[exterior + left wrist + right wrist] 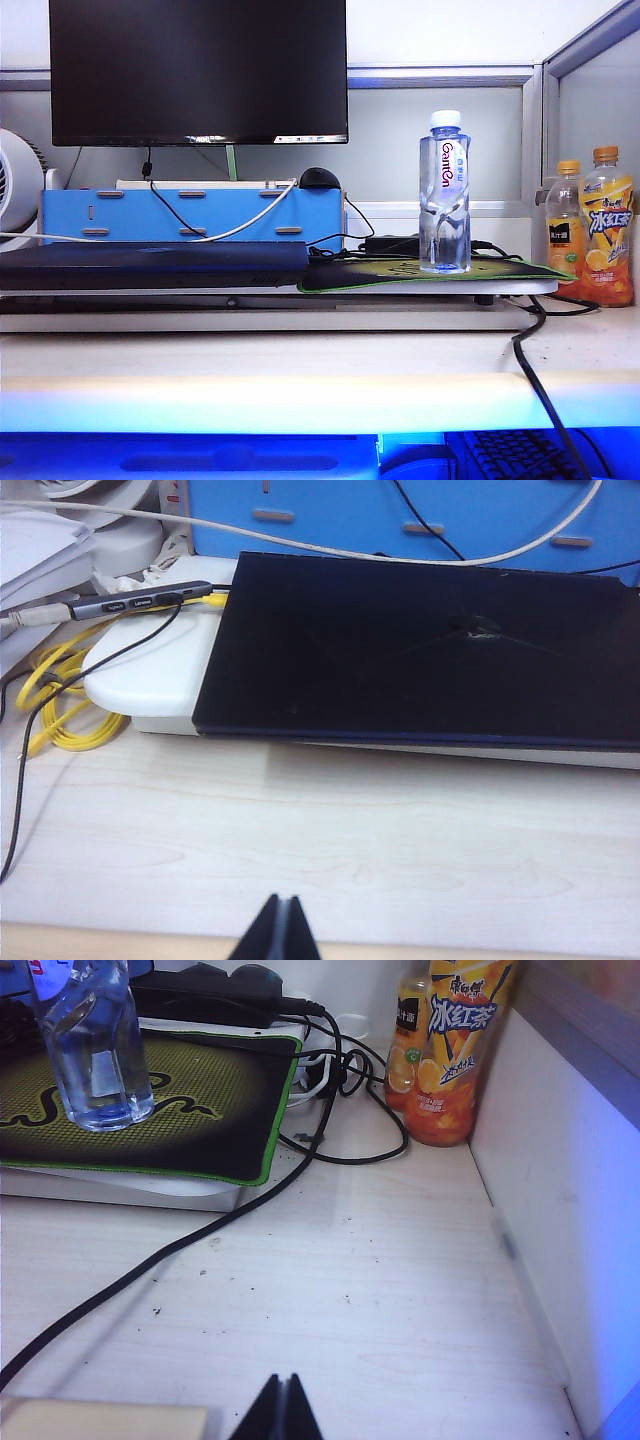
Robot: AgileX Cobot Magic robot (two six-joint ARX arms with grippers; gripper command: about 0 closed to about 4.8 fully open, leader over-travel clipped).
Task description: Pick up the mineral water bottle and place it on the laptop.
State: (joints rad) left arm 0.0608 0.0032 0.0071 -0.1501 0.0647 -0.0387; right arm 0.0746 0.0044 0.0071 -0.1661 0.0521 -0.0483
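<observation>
A pale wood-grain desk carries a white raised platform across its middle. On that platform the laptop lies flat toward nine o'clock and a green-edged mouse pad toward three o'clock, with the mineral water bottle upright on the pad. Directly on the desk, two orange-labelled drink bottles stand at three o'clock, with a black cable trailing nearby and a yellow cable coiled at nine o'clock.

The water bottle is clear with a white cap and red lettering. The laptop is matte navy-black. The mouse pad is black, green-edged, with a yellow-green snake pattern. Two drink bottles are orange. A blue box stands behind.
</observation>
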